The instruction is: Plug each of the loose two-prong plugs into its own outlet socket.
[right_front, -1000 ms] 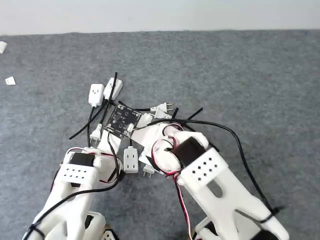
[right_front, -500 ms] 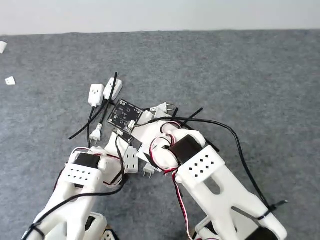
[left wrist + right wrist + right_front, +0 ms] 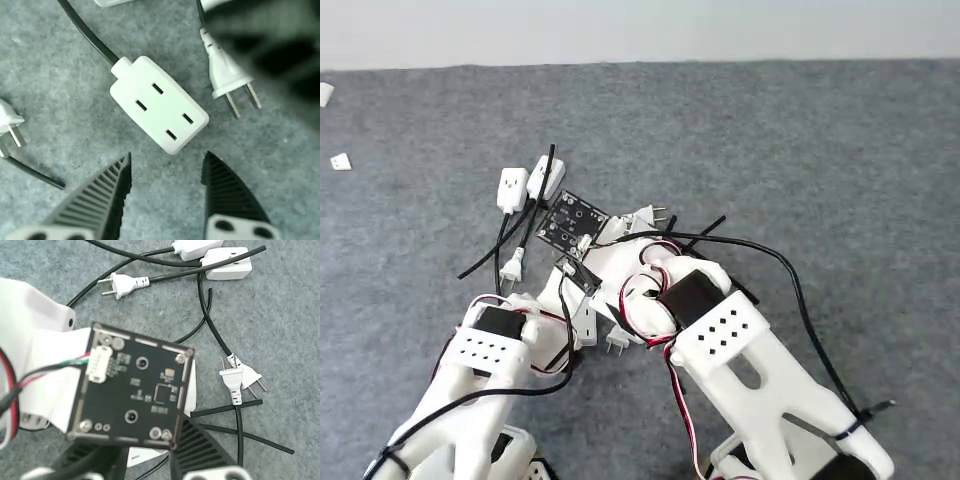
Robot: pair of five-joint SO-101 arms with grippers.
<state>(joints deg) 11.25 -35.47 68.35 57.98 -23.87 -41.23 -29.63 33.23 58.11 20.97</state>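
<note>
— Three outlet sockets and four loose plugs, counting from above. Grey carpet [image 3: 820,150] covers the table, and a pale wall [image 3: 640,30] runs along its far edge.

— Where do they lie?

— The far socket [image 3: 512,188] sits just beside its neighbour socket [image 3: 546,178]. The near socket [image 3: 585,322] is partly under the left arm [image 3: 485,350]. The left plug [image 3: 512,268], two far plugs [image 3: 648,215] and near plug [image 3: 616,340] all lie unplugged. Two black circuit boards stand over the middle of the tangle.

— And from the left wrist?

— The left claw [image 3: 166,162] hangs partly open with nothing in it, just off the end of the near socket [image 3: 159,104]. I cannot tell whether it touches. That socket lies flat, four slots up. The near plug [image 3: 225,72] is on one side of it and the left plug [image 3: 7,122] on the other, both apart from it.

— The right wrist?

— One black circuit board [image 3: 135,390] hides most of the right claw [image 3: 197,450], which is nearly shut, so I cannot tell its load. Beyond it on the carpet are the far socket [image 3: 192,246], neighbour socket [image 3: 225,265], left plug [image 3: 122,285] and two far plugs [image 3: 240,376], among black cords [image 3: 239,435].
</note>
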